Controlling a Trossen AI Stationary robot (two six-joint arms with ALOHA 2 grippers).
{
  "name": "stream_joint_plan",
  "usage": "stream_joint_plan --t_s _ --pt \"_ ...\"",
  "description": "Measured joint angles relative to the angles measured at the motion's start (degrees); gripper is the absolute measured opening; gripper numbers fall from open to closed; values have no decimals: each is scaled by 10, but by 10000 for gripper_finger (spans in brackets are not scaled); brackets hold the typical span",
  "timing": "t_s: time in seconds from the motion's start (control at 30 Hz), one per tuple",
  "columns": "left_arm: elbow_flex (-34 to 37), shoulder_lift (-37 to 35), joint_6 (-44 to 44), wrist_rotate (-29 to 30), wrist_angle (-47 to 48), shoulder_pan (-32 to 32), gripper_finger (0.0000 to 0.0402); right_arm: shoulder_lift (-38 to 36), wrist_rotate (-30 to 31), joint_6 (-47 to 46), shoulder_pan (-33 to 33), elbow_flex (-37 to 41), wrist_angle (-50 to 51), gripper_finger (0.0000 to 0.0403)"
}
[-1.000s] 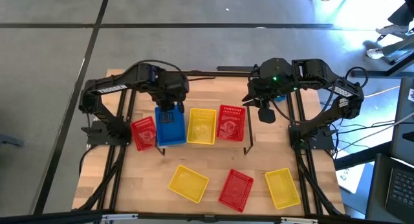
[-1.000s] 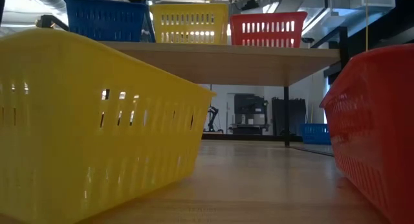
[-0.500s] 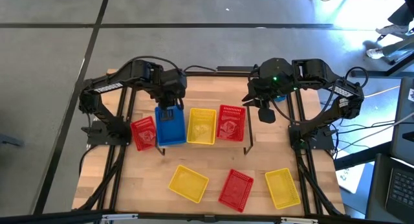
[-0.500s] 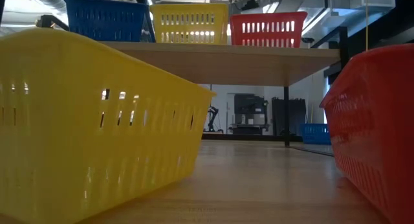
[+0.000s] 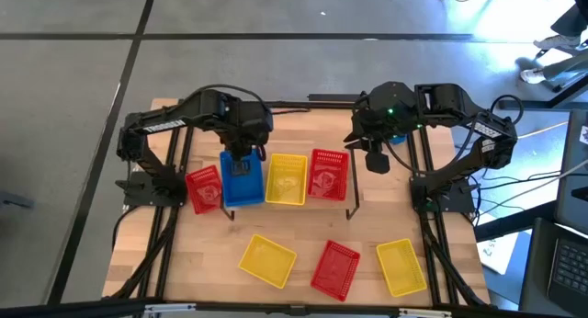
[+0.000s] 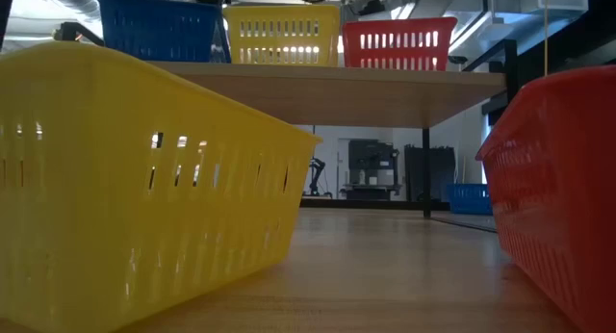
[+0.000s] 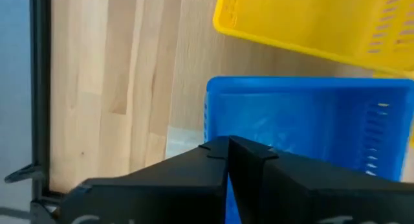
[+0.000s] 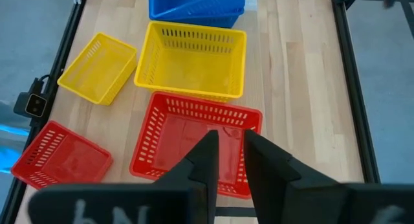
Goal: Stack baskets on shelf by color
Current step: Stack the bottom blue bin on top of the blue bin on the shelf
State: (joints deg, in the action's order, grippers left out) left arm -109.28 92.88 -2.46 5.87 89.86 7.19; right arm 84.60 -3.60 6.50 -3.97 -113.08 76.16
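On the shelf point(image 5: 354, 200) sit 3 baskets; 5 wait beside it. Left gripper point(image 5: 241, 158) clenched empty; right gripper point(image 5: 375, 160) slightly parted.

The wooden tabletop point(image 5: 184, 254) carries a low shelf point(image 6: 385, 83) (light board, thin black legs). On the shelf stand a blue basket point(image 5: 241, 178), a yellow basket point(image 5: 286, 179) and a red basket point(image 5: 327, 174). Directly on the tabletop lie two yellow baskets point(image 5: 267, 259) point(image 5: 401, 266), two red baskets point(image 5: 334, 267) point(image 5: 203, 188) and a blue basket.
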Motion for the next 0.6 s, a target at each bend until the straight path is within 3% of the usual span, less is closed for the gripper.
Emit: stream_joint_plan --t_s 0.2,0.5,0.6 --pt "27 5 3 20 2 0 0 0 0 0 0 0 0 69" --pt "2 -10 -4 11 3 -19 0 0 0 1 0 0 0 69" --pt "-16 -10 -4 69 1 -24 0 0 0 1 0 0 0 69"
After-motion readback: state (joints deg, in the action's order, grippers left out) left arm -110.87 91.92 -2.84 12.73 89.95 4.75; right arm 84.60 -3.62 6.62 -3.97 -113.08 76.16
